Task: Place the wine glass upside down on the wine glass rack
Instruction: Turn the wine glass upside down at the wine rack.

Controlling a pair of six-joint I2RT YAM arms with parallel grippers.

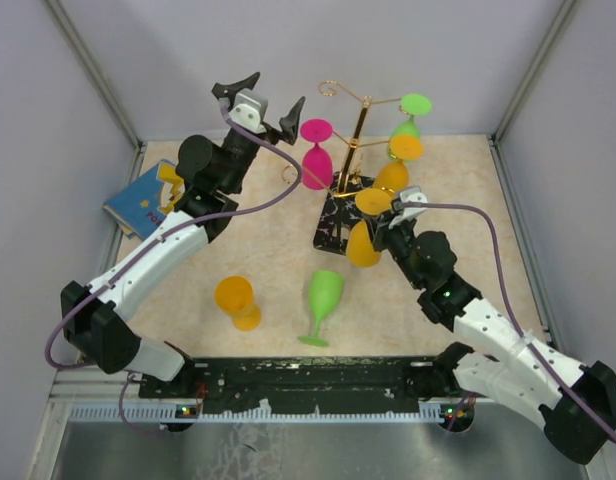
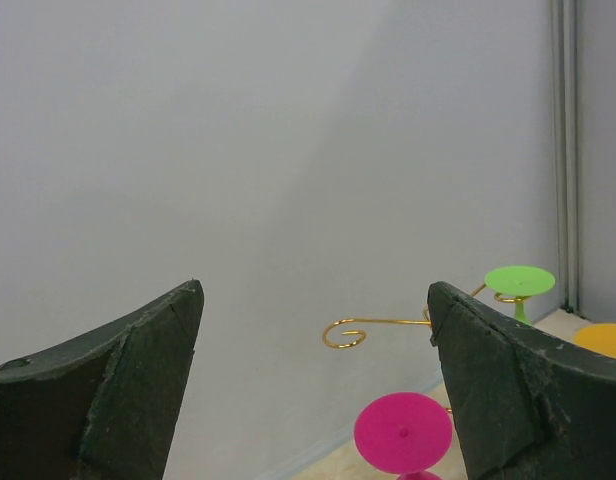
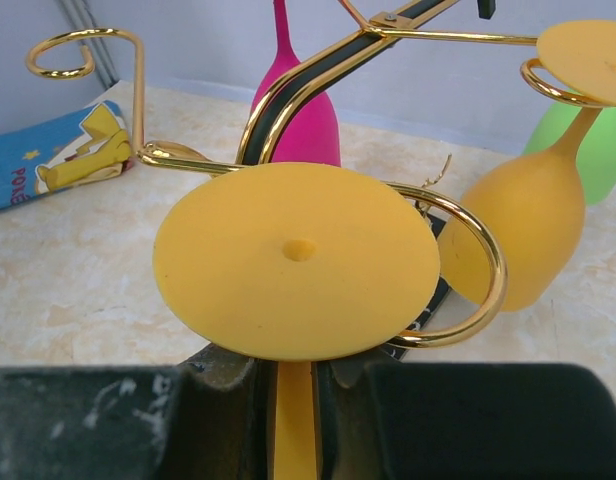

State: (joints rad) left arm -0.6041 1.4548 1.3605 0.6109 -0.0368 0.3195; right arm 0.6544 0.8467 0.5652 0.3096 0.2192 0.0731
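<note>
With my right claw clenched on its stem, the upturned orange plastic wine glass rides foot-over-loop on the thin gold wire rack, ready to hang, while my left claw hovers released, clear.

From my console the wine glass rack read as thin polished metal wire, gold and mirror-bright, with highlights running along its curls. Its base was black with white veining, marble-like; I could not judge its sheen. The orange wine glass looked like opaque matt plastic, smooth, with a small dimple at the centre of its foot. The right gripper had dull black fingers scuffed with pale flecks. The left gripper had fingers that looked grainy and rough. The table showed a matt, mottled beige stone pattern.
</note>
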